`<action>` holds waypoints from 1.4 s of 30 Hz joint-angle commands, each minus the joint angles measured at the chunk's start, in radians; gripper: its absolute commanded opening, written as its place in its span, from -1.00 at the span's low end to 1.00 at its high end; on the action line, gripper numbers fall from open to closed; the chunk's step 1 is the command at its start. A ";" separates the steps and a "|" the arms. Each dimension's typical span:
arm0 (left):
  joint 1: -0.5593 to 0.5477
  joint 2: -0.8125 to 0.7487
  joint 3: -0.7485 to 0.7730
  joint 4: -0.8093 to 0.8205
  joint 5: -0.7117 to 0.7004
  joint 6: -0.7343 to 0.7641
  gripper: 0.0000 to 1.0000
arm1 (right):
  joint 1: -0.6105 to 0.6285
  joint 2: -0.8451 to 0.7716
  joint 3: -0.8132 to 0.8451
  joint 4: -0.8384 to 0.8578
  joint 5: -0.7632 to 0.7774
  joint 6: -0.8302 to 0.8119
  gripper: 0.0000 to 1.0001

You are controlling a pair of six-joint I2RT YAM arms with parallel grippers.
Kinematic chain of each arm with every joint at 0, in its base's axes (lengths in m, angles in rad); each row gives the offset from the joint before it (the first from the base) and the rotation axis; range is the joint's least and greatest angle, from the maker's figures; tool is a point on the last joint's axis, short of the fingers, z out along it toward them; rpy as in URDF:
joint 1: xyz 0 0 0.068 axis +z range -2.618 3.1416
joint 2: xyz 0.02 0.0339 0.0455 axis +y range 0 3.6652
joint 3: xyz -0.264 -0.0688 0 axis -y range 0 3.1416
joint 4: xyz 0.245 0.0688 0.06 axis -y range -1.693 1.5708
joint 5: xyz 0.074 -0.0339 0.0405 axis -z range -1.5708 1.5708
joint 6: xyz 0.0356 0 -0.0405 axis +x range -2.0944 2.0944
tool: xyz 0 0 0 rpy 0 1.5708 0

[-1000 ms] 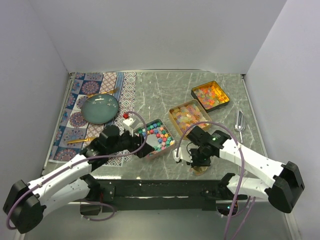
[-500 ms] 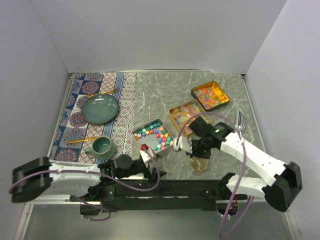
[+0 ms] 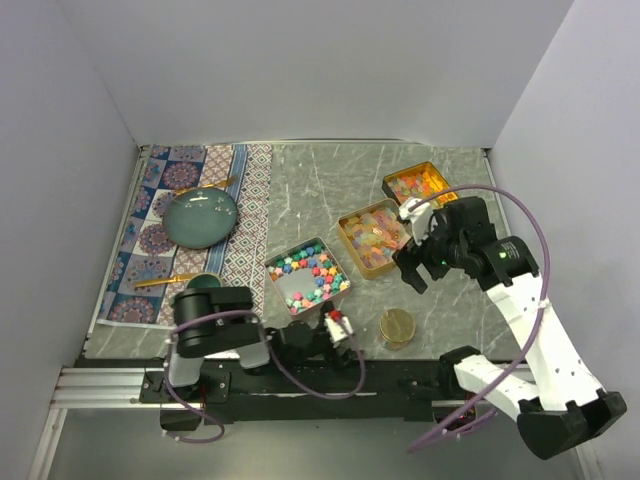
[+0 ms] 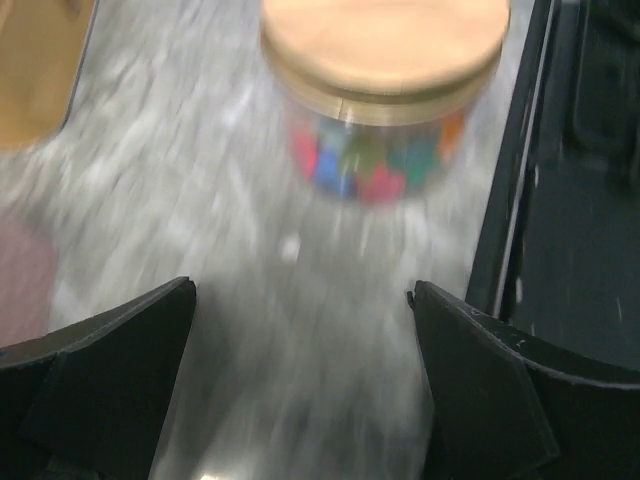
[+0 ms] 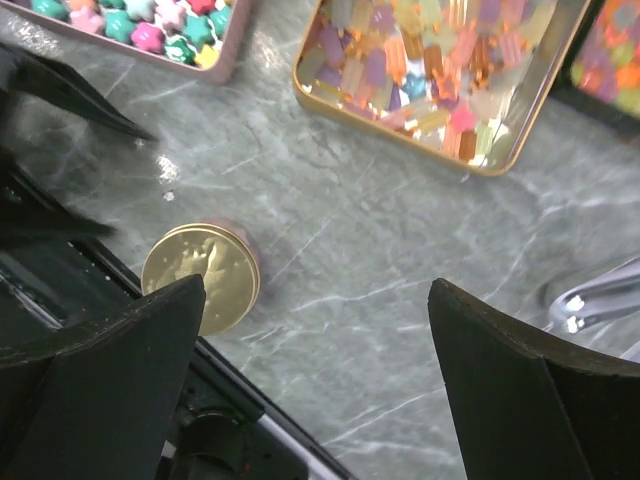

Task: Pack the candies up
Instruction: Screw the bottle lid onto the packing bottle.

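Pastel star candies point(image 3: 310, 272) fill a pinkish tray point(image 3: 287, 296); they show too in the right wrist view as star candies point(image 5: 150, 30). A small glass jar point(image 3: 397, 327) under a gold lid stands near the table's front edge. More candies point(image 4: 370, 165) show through the side of the jar point(image 4: 385, 60), blurred. My left gripper point(image 3: 338, 322) sits low beside it, open; the left gripper point(image 4: 300, 310) holds nothing. My right gripper point(image 3: 412, 268) hovers above the table, open; the right gripper point(image 5: 315, 300) is empty, the jar's lid point(image 5: 200, 277) below to its left.
Two gold trays of gummy sweets point(image 3: 375, 235) point(image 3: 420, 188) lie at the back right. Metal tongs point(image 5: 600, 295) lie right of them. A teal plate point(image 3: 200, 217) and a cup point(image 3: 205, 285) rest on the patterned mat point(image 3: 150, 180). The black base rail point(image 3: 300, 385) runs along the front.
My right gripper opened, left the jar and rose toward the back right. My left arm pulled back from the star tray and folded down near the front edge.
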 commanded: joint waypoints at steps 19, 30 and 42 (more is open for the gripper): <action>-0.075 0.423 0.342 0.411 -0.071 -0.011 0.94 | -0.378 -0.059 -0.109 -0.310 -0.287 -0.800 1.00; -0.013 0.422 0.288 0.399 -0.054 -0.030 0.54 | -0.286 0.142 -0.234 -0.270 -0.306 -1.243 1.00; 0.058 0.423 0.299 0.359 -0.007 -0.028 -0.79 | -0.096 0.305 -0.251 -0.247 -0.314 -1.489 1.00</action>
